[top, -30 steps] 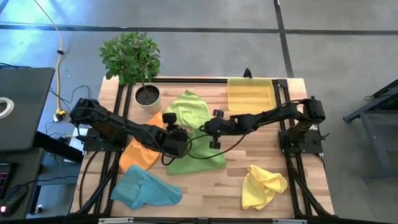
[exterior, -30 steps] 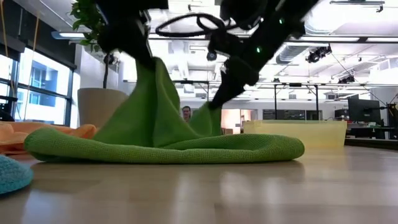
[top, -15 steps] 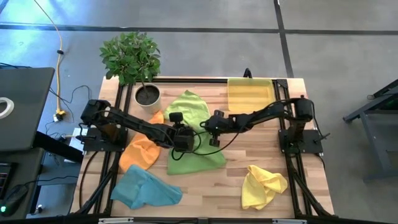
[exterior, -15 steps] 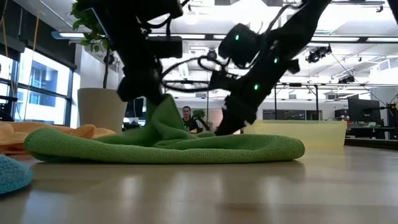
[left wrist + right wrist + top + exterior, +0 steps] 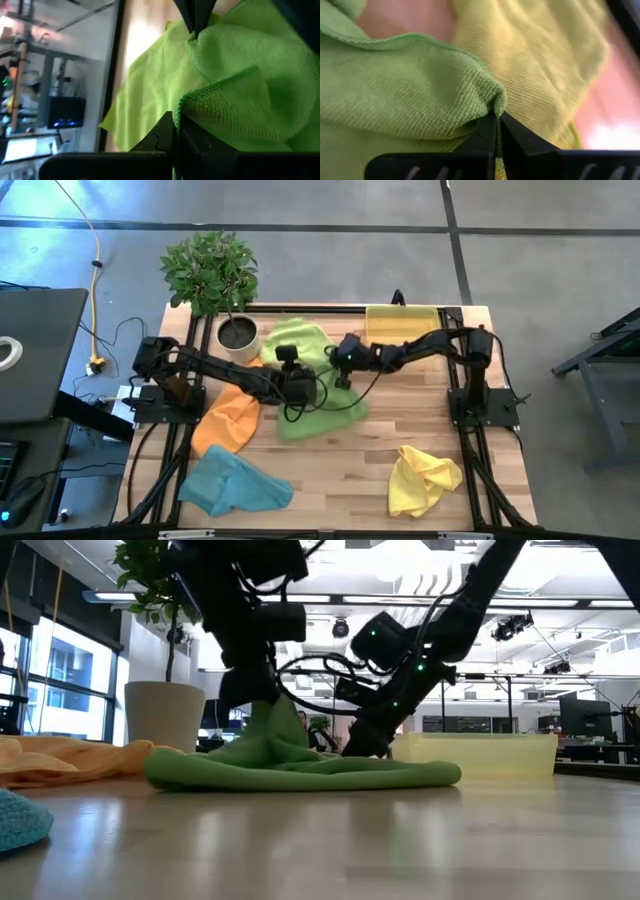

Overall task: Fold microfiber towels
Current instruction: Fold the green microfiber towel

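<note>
Green towel [image 5: 322, 405], mid-bench, near edge pinched at two corners by left hand [image 5: 296, 383] and right hand [image 5: 340, 368], both pressed together on cloth; risk: uneven carry skews the fold, or a thin pinch slips.

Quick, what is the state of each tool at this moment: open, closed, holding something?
Left tool: closed, pinching an edge of the green towel.
Right tool: closed, pinching another edge of the same green towel.
</note>
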